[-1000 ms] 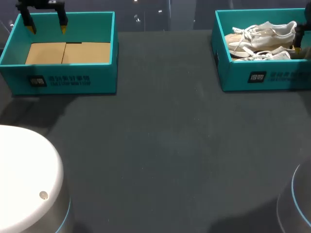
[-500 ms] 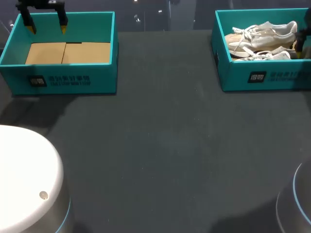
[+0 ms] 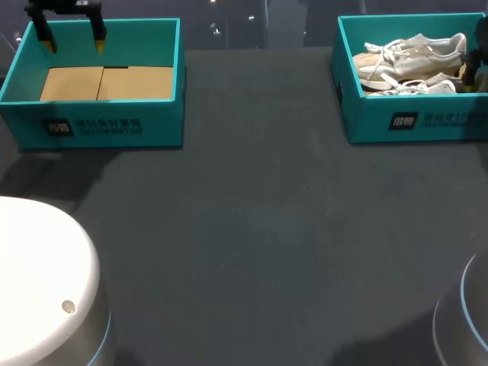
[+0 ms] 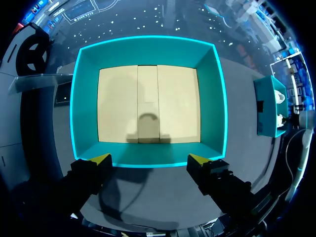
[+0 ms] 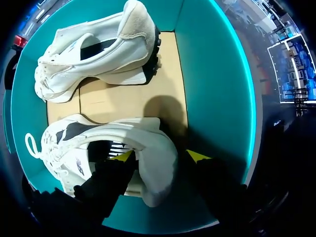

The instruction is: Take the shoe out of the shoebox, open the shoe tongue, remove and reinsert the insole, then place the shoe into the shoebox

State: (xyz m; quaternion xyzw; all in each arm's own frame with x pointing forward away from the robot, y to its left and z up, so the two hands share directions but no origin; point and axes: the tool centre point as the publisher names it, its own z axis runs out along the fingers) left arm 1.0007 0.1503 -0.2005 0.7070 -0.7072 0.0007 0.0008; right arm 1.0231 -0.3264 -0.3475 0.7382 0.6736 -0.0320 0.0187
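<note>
So over on the left, the left gripper [image 4: 154,159] hung above the near wall of an empty teal shoebox [image 4: 148,49], fingers spread wide apart and holding nothing. Under and ahead of it there was only the cardboard liner [image 4: 148,103] on the box floor.

On the right side, the right gripper [image 5: 160,155] was down inside the other shoebox [image 5: 217,89], straddling the heel of the nearer shoe [image 5: 148,133]. One yellow tip sat inside the shoe's opening and the other outside the heel. A dark gap showed by the outer finger, so I'd call it apart, not clamped yet. The second shoe [image 5: 98,49] lay on its side further ahead of the gripper.

Progress-wise, I'd say basically nothing was done. Both shoes sat in the box, so lifting one out, the tongue, the insole and the return all remained.
</note>
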